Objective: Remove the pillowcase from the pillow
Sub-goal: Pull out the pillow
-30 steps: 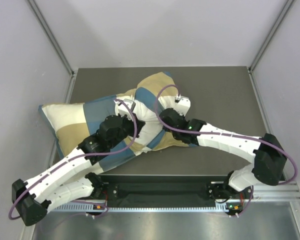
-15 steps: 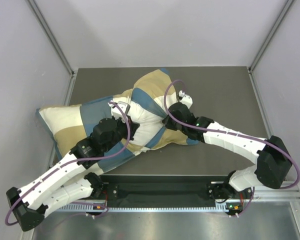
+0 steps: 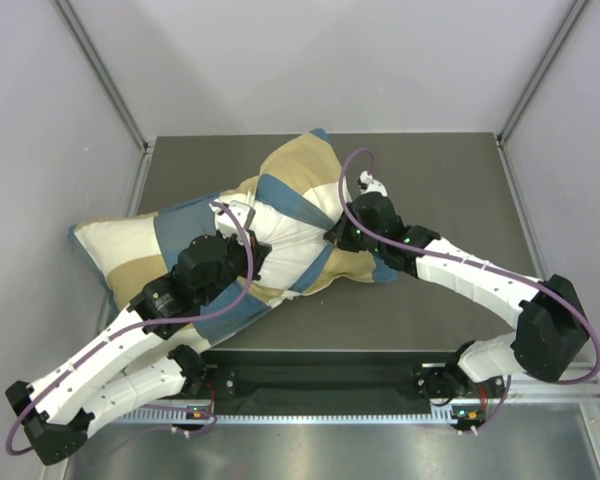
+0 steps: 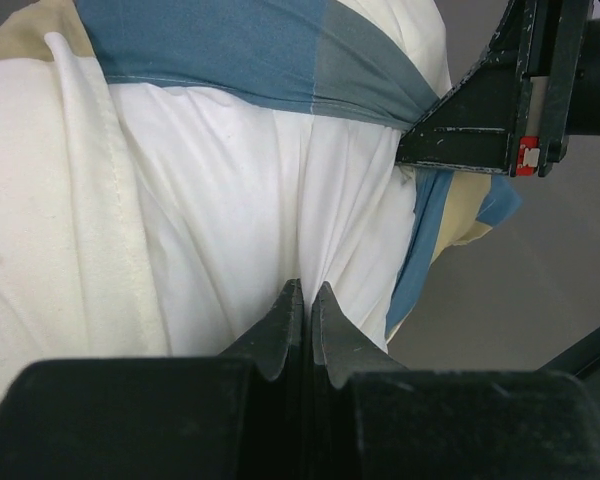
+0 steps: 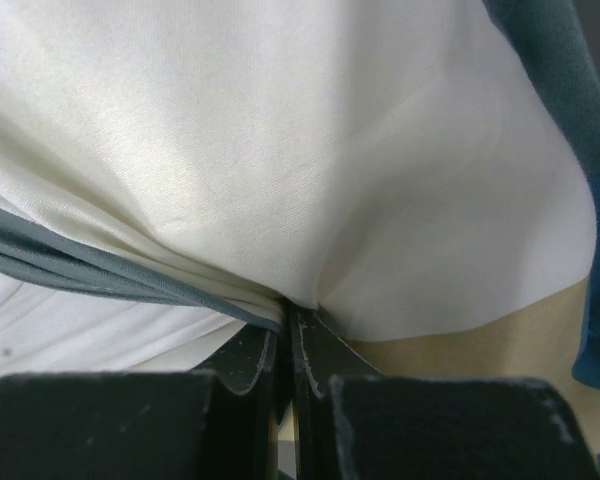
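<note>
The left gripper (image 4: 302,300) is clamped on the soft pillow (image 4: 230,200). The right gripper (image 5: 288,322) pinches the pillowcase (image 3: 298,160) by its blue edge, judged the best hold.

Left arm (image 3: 110,348): elbow low-left, forearm up-right, left gripper (image 4: 300,292) fingers pinched shut on plump white pillow (image 4: 230,200). Right arm (image 3: 470,283): elbow far right, forearm up-left, right gripper (image 5: 288,312) fingers clamped on blue-edged checked fabric pillowcase (image 5: 70,258).
</note>
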